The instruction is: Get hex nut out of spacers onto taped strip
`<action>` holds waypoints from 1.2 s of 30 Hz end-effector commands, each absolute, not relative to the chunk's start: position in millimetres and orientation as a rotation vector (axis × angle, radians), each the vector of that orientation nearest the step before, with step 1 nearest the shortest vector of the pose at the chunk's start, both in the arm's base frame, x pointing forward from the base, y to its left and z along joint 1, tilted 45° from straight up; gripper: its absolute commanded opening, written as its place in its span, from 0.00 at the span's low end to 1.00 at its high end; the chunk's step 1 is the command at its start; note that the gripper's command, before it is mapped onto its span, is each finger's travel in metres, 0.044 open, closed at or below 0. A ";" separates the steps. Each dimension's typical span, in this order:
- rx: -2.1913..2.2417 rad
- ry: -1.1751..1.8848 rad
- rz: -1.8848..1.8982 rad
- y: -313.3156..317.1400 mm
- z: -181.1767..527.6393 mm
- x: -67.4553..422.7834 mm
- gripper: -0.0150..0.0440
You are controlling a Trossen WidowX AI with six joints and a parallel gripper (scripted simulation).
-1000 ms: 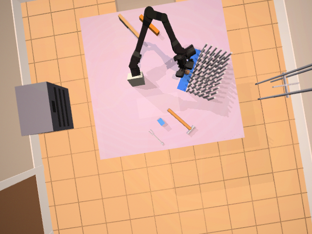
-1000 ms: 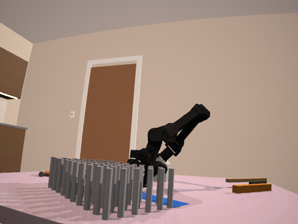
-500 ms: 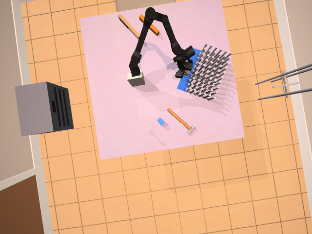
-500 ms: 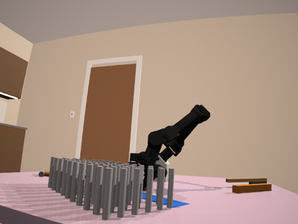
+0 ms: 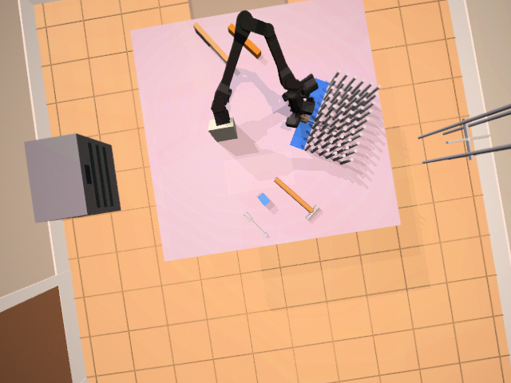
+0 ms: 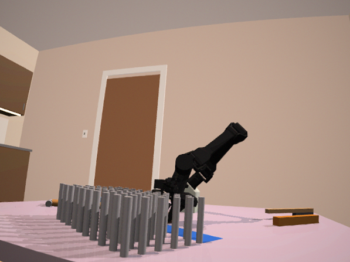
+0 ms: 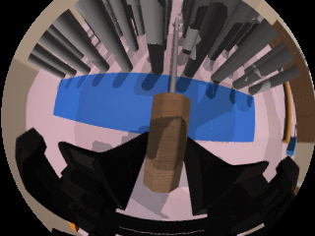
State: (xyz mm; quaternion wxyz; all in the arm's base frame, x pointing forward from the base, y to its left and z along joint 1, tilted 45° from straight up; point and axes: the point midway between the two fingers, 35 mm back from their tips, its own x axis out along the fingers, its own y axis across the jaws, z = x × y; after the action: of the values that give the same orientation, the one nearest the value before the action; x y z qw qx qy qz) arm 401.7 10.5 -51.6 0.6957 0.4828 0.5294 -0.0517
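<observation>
My gripper (image 5: 300, 114) (image 7: 166, 137) is shut on the wooden handle (image 5: 304, 118) (image 7: 164, 172) of a tool, above the front of the blue taped strip (image 5: 298, 140) (image 6: 212, 237) (image 7: 98, 108). The tool's thin metal rod (image 7: 173, 71) points forward over the strip and in between the standing spacers (image 6: 125, 229) (image 7: 105, 34). The rod's far end is hard to make out among them. The spacers in view stand upright. In the exterior view the spacers partly hide the gripper. I cannot make out the hex nut in any view.
An orange-handled tool with a metal crosshead (image 5: 294, 195), a small blue block (image 5: 263, 199) and a thin pale wrench-like tool (image 5: 256, 225) lie away from the spacers. An orange bar (image 5: 252, 47) (image 6: 295, 220) and a tan-handled piece (image 5: 210, 41) (image 6: 288, 210) lie across the table.
</observation>
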 end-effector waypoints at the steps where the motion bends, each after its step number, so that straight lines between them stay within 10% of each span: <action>1: 1.077 1.178 -0.119 11.5 -50.1 399.6 0.25; 36: 1.078 1.180 -0.119 22.1 -43.1 382.5 0.25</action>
State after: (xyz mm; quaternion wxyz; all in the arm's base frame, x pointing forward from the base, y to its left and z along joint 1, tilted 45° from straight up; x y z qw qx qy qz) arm 384.3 21.3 -44.3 0.6952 0.4830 0.5298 -0.0518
